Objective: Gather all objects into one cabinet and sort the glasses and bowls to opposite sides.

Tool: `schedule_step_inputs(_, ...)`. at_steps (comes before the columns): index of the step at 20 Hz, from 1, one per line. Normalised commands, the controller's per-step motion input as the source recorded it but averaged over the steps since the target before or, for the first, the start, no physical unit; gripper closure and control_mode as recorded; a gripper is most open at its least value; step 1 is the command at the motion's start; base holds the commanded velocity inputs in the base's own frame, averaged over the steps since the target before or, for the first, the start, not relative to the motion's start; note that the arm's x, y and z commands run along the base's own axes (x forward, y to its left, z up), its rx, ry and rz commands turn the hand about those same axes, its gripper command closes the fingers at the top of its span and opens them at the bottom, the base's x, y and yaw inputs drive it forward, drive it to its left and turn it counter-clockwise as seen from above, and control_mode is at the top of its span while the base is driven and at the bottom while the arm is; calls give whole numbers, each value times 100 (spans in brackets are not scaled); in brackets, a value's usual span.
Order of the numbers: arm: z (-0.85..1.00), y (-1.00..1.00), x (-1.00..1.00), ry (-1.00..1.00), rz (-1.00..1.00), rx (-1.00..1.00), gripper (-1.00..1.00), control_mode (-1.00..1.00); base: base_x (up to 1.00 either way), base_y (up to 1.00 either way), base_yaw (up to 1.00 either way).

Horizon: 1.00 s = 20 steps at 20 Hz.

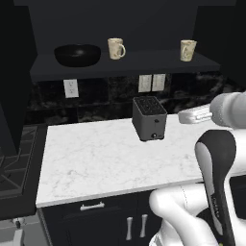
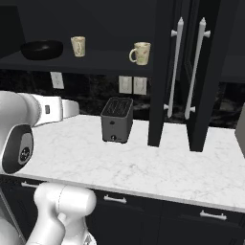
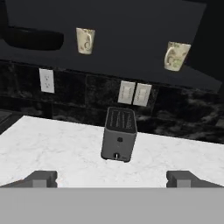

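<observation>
On the long shelf board [image 1: 144, 65] of the dark upper cabinet [image 1: 115, 19], the wide black bowl [image 1: 77, 55] sits near the left end. Just to its right, close but not touching, stands a cream mug [image 1: 116, 48] with its handle turned right. A second cream mug [image 1: 188, 50] stands well apart from these, toward the right end of the shelf; in the right base view its handle points left.

Below the shelf, a white outlet plate [image 1: 70, 88] and a pair of switch plates [image 1: 152, 82] are set in the dark backsplash. On the white marble counter [image 1: 96, 158], a dark toaster [image 1: 149, 118] stands near the back edge, roughly midway between the two mugs above it.

The gripper [image 3: 112, 178] hangs over the counter in front of the toaster, its two finger tips [image 3: 41, 178] spread wide, grasping nothing. In the right base view, tall dark cabinet doors [image 2: 191, 72] with long silver handles stand to the right of the toaster.
</observation>
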Motion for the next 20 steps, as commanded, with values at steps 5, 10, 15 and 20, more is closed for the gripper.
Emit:
schedule_step_inputs(5, 0, 0, -31, -3, 3, 0, -100, -100, 0, 0, 0)
schedule_step_inputs(10, 25, 1, -46, -22, 0, 1, -100, -100, 0, 0, 0)
schedule_step_inputs(15, 0, 3, -3, -1, 0, 0, -100, -100, 0, 0, 0)
schedule_step_inputs(20, 0, 0, 1, 0, 0, 4, -100, 100, 0, -1, -7)
